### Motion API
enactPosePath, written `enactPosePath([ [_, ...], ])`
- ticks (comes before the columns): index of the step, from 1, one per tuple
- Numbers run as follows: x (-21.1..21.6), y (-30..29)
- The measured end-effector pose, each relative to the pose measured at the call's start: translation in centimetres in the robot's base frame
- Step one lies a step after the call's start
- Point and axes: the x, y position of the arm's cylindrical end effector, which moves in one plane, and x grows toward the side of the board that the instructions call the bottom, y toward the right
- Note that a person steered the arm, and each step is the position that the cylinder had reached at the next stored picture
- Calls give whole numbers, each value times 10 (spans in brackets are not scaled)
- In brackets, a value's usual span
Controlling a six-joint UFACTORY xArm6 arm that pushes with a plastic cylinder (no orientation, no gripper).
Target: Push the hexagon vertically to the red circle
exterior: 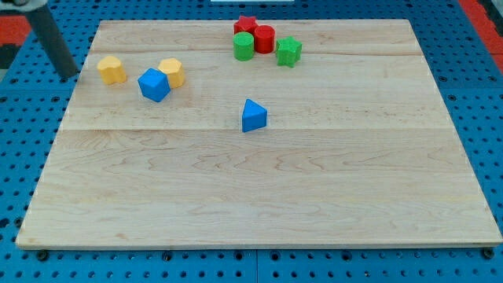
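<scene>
Tip (71, 76) at tabletop (259, 196) left edge, left of yellow hexagon (171, 72), red circle (264, 38) far right, gripper visible

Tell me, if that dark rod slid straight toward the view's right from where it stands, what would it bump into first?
Probably the yellow block nearest it. My tip sits at the board's left edge, just left of that block and apart from it. Beyond lie the blue cube and the yellow hexagon. Depth is hard to judge, so it might graze past.
</scene>
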Motion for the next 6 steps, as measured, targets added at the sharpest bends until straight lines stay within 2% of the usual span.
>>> enactPosePath([
  [1, 5, 74],
  [3, 30, 273],
  [4, 27, 303],
  [5, -8, 383],
  [6, -12, 458],
])
